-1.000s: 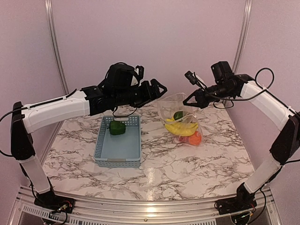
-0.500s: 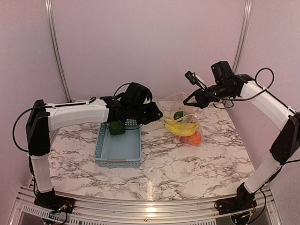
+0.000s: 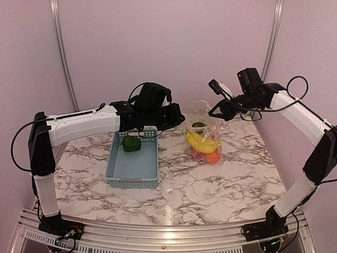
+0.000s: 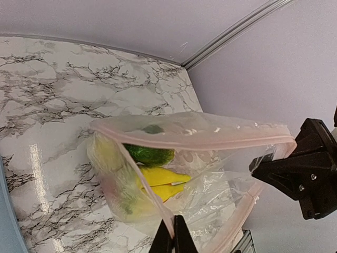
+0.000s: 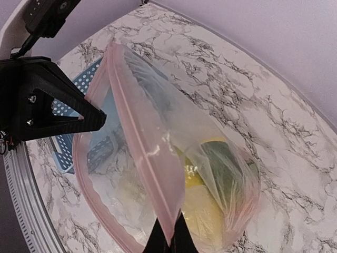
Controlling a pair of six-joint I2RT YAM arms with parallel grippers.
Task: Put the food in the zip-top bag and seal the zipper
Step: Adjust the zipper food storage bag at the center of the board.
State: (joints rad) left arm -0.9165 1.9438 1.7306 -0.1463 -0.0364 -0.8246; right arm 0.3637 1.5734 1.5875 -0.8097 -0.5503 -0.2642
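The clear zip-top bag [image 3: 204, 138] hangs stretched between both grippers above the marble table. Inside it lie yellow bananas [image 3: 202, 142], an orange [image 3: 213, 157] and a green striped melon [image 4: 150, 155]. My left gripper [image 4: 172, 234] is shut on the near rim of the bag's mouth, where the pinkish zipper [image 4: 210, 138] strip runs. On the opposite end of that rim my right gripper [image 5: 169, 238] is shut. The mouth gapes between them. One dark green pepper [image 3: 131, 143] sits in the basket.
The grey-blue slatted basket [image 3: 132, 167] stands left of the bag, under my left arm. Pale walls with metal rails close in the back and sides. The marble table [image 3: 210, 184] reaches toward the arm bases.
My left gripper came down to the bag's mouth from the left and shut on its rim. The bag now hangs tauter and slightly nearer the middle. The right arm barely moved.
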